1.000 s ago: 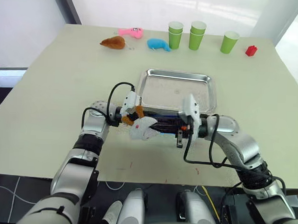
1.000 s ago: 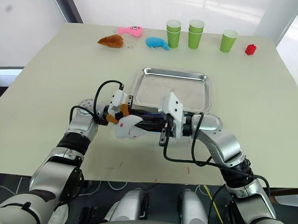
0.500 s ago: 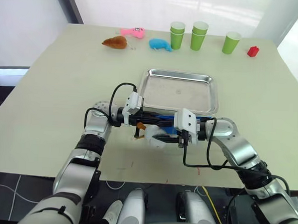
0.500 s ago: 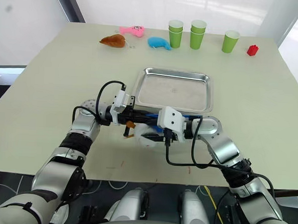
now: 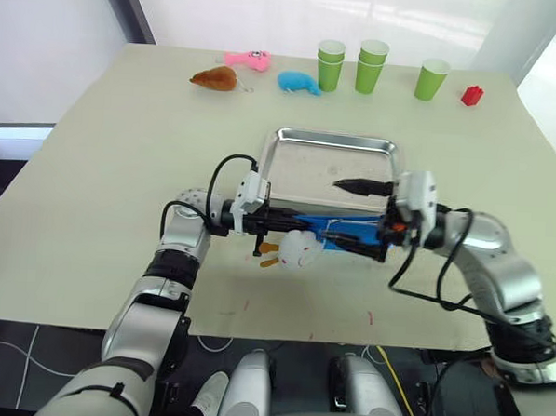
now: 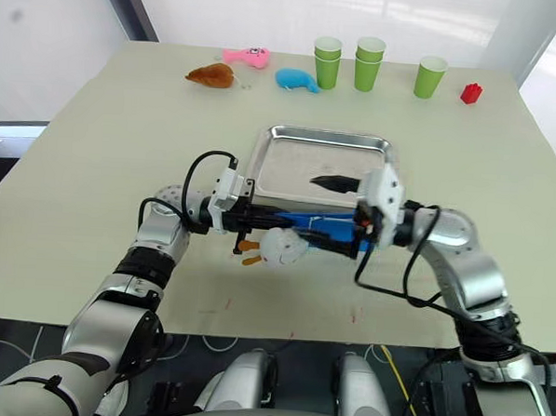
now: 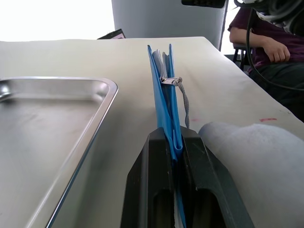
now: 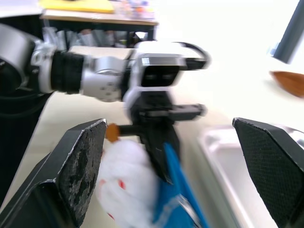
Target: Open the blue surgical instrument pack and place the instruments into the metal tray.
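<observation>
While the left gripper [image 5: 275, 223] pinches one end of the blue surgical instrument pack [image 5: 338, 227], the pack stands on edge, reaching from those fingers toward the right gripper [image 5: 364, 212]. A white plush toy [image 5: 295, 250] rests just beside the left fingers. Beyond both grippers sits the metal tray [image 5: 334, 141]. The right gripper's fingers are spread wide, near the pack's far end.

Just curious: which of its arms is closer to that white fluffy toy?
Left. Its end effector pinches the blue pack right beside the white toy; the right end effector gapes open farther along the pack.
</observation>
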You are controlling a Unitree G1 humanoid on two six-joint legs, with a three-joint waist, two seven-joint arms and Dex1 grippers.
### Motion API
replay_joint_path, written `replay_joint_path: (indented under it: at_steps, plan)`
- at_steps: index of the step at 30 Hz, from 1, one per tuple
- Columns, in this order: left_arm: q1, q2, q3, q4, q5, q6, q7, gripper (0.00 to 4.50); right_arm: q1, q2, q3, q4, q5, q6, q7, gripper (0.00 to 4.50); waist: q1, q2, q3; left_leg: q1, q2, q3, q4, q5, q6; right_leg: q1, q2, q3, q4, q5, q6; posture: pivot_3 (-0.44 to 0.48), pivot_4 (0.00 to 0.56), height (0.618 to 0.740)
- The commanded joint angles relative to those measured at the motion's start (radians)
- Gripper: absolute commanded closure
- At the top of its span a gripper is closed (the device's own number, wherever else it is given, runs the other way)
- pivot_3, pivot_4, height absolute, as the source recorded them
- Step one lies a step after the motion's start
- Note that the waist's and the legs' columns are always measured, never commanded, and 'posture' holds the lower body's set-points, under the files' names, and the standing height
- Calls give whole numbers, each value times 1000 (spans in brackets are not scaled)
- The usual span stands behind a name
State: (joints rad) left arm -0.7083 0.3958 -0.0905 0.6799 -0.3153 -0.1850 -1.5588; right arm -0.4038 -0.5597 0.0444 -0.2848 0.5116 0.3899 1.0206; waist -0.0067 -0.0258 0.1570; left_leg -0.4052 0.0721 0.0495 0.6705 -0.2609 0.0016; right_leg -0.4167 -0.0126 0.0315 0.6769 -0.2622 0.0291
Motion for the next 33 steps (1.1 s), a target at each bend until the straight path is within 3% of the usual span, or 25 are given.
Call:
replay_joint_path:
  at_steps: [1,6,15,18,25,33]
  plan:
    - [-12,-6,-6,5,7,-17,-32,4500,9,-62,-90,77,36,-29,73,35,-1,0,0,0,0,0,0,0,0,0,0,0,0,0,0,0,150,740]
    - [-23,-15,-6,18,5,-25,-38,4500,17,-127,-49,240,-47,-142,196,35,-2,0,0,1,0,0,0,0,0,0,0,0,0,0,0,0,150,740]
    - [-30,-10,-10,36,14,-37,-46,4500,-34,-70,18,417,-90,-182,270,35,-4,0,0,1,0,0,0,0,0,1,0,0,1,0,0,0,150,740]
    - [-32,-8,-10,38,14,-39,-47,4500,-54,-50,30,449,-103,-188,274,817,-4,0,0,1,0,0,0,0,0,1,0,0,0,0,0,0,150,740]
    - [-25,-4,-8,30,16,-40,-46,4500,-74,-14,33,492,-123,-206,276,4382,-4,0,0,1,0,0,0,0,0,1,0,0,1,0,0,0,150,740]
    - [-26,3,-7,24,6,-15,-54,4500,-74,-8,27,515,-136,-228,283,4452,-5,0,0,2,0,0,0,0,0,1,0,0,1,0,0,0,150,740]
